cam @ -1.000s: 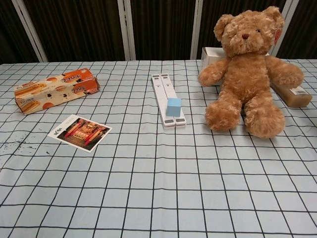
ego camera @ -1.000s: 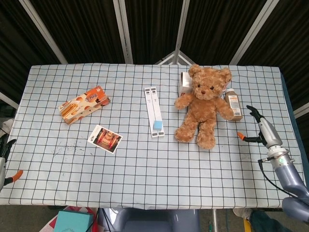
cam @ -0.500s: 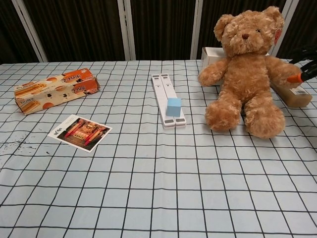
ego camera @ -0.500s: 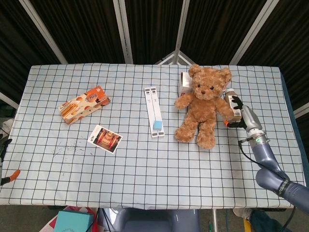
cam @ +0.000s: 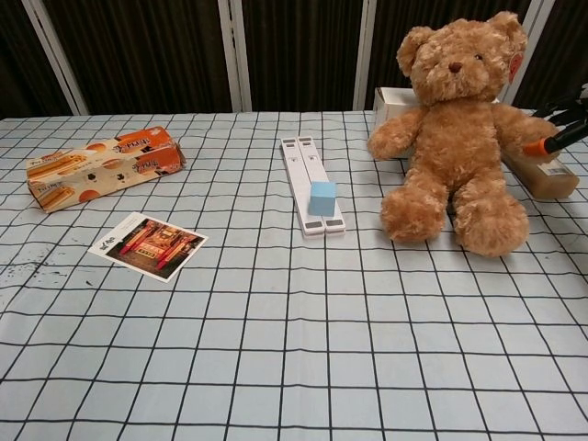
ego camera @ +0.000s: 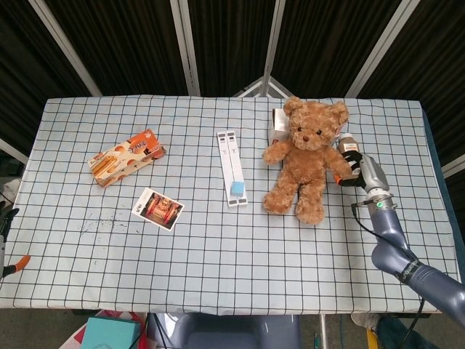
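The right hand (ego camera: 357, 166) rests over the brown bottle with a white label (ego camera: 351, 149), fingers spread, whether it grips is unclear. The fluffy brown teddy bear (ego camera: 306, 160) sits just beside it, its paw touching.

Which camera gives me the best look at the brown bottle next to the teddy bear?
The head view. From above, the brown bottle shows its cap and label beside the teddy bear, with the right hand over its lower part. The chest view shows only its lower end, low behind the bear's arm.
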Robot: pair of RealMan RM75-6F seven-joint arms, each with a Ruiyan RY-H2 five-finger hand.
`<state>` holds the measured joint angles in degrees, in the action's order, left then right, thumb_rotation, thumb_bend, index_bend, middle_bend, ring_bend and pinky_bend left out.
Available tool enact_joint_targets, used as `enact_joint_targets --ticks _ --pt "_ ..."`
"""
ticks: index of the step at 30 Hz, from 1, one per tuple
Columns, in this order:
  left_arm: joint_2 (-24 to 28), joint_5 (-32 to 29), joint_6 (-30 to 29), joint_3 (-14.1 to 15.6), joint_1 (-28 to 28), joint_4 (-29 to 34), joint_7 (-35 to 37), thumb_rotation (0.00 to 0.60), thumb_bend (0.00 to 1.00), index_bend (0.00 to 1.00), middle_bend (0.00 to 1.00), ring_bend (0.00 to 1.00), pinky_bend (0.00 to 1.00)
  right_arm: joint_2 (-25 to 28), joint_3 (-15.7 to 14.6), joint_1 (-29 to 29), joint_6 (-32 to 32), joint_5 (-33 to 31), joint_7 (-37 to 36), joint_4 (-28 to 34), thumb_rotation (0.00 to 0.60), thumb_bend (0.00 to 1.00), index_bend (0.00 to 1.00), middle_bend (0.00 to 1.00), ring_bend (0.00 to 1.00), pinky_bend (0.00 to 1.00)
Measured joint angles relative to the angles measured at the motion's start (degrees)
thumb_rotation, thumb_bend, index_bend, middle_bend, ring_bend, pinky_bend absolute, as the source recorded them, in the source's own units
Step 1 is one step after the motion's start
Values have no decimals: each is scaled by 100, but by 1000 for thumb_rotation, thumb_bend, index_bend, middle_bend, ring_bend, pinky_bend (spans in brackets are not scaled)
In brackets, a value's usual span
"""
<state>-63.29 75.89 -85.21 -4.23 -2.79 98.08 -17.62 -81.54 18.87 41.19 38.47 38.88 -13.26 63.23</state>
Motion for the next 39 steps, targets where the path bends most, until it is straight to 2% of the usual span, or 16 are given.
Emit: enact_joint_targets --ticks 8,14,24,32,39 --pt "-52 23 4 5 -31 -21 -91 600 243 132 0 0 30 -127 130 -55 43 18 -125 -246 600 298 456 475 517 73" --pt "-94 -28 25 5 -45 -30 -170 600 243 131 0 0 30 -197 133 -96 -71 127 -176 -408 600 298 579 561 556 88" --pt "-111 -51 7 0 -50 -9 -214 600 243 132 0 0 30 -304 187 -131 -243 404 -361 -556 600 332 582 564 557 88" --pt "-103 -67 24 3 -57 -5 -209 600 243 132 0 0 30 -270 366 -99 146 626 -338 -340 600 345 582 564 557 89" --pt "-83 -56 3 5 -49 8 -181 600 243 132 0 0 30 -455 293 -109 91 547 -196 -580 600 345 582 564 557 89"
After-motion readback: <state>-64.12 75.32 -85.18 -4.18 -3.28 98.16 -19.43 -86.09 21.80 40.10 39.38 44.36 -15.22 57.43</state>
